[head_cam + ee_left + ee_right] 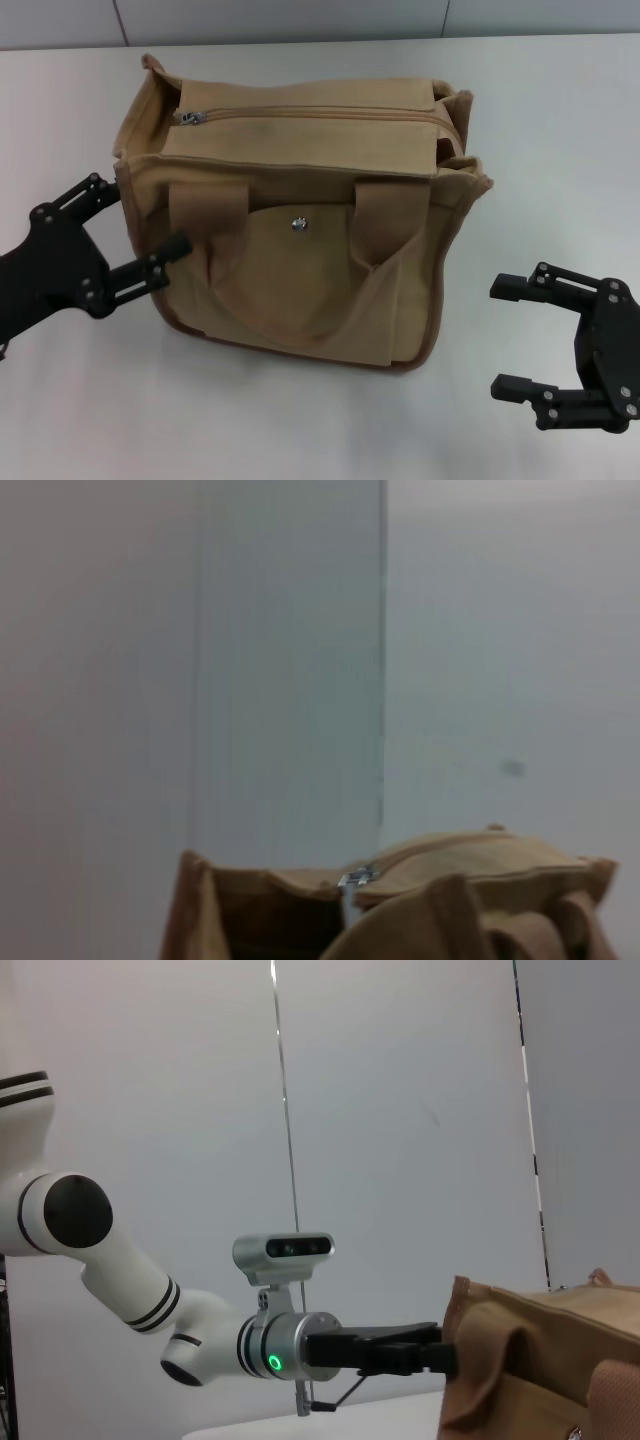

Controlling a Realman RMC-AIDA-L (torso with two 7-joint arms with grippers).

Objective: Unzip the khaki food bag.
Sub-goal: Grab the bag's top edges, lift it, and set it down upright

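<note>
Now, working from your left: the left hand point(135, 232) sits at about 9 o'clock from the khaki food bag point(300, 215), spread wide, with one finger reaching in against the bag's left front corner and the other back along its left side. It looks to be touching or just beside the cloth there, and it grips nothing.

The bag stands upright in the middle of the table point(560, 120), pocket and snap facing you, one handle folded down over the front. Its zipper point(320, 113) runs across the top and appears closed, with the metal pull point(190, 117) at the left end, near 11 o'clock on the bag.

Judge the bag as soft canvas, light and likely to slump or slide when you tug. So you will want one hand bracing the cloth near the left end while the other pinches the small pull and draws it toward 3 o'clock. The pull is small and flat; expect it to slip from a loose pinch.

Off at 4 o'clock, the right hand point(515, 335) hovers well apart from the bag, its fingers wide and empty.
</note>
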